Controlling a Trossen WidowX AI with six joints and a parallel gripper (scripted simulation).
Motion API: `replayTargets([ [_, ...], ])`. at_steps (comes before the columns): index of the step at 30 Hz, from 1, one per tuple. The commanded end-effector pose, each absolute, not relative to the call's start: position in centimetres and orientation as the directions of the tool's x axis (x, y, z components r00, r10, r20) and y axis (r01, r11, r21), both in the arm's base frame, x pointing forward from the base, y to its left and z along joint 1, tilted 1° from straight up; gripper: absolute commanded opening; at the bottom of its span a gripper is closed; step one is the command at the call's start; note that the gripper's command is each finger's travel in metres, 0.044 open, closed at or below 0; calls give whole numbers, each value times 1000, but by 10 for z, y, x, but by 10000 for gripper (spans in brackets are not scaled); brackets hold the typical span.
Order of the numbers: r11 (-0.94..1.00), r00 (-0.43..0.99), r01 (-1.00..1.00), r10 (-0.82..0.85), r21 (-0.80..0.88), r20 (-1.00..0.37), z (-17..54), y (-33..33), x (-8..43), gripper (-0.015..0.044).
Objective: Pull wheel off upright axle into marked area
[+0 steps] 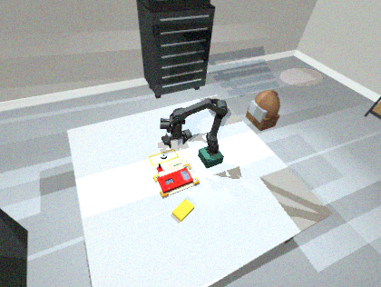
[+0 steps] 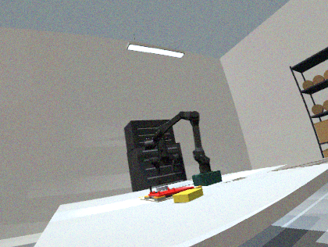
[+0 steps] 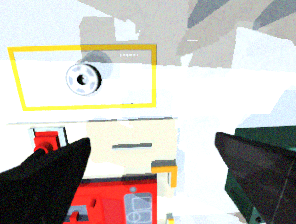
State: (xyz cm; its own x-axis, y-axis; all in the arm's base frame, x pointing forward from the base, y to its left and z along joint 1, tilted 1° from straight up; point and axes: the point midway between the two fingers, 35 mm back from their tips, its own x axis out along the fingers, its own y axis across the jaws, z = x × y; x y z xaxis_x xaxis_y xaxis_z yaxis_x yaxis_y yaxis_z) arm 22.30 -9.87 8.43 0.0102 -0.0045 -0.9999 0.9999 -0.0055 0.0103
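The wheel [image 1: 163, 156] [image 3: 74, 79], pale with a dark centre hole, lies flat on the table inside the yellow outline of the marked area [image 3: 65, 48], toward its left half in the wrist view. It is clear of the outline. My gripper [image 1: 178, 140] [image 2: 165, 162] [image 3: 154, 140] is open and empty, held above the table. Its fingers are wide apart and touch nothing. The red axle mount [image 3: 46, 143] [image 1: 160, 168] stands outside the outline with no wheel on it; a finger partly covers it in the wrist view.
A red panel [image 1: 175, 180] [image 3: 107, 187] lies on a cream board with orange corners, beside the marked area. A yellow block [image 1: 183, 210] [image 2: 188, 195] lies farther off. The arm's dark green base [image 1: 210, 157] [image 2: 207, 178] stands to the right.
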Motion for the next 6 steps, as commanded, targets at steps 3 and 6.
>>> replayTargets([
  [3,-4,9,1000,-6,9,-1000,84,-99,222,440],
  [6,-4,9,1000,-6,9,-1000,84,-99,222,440],
])
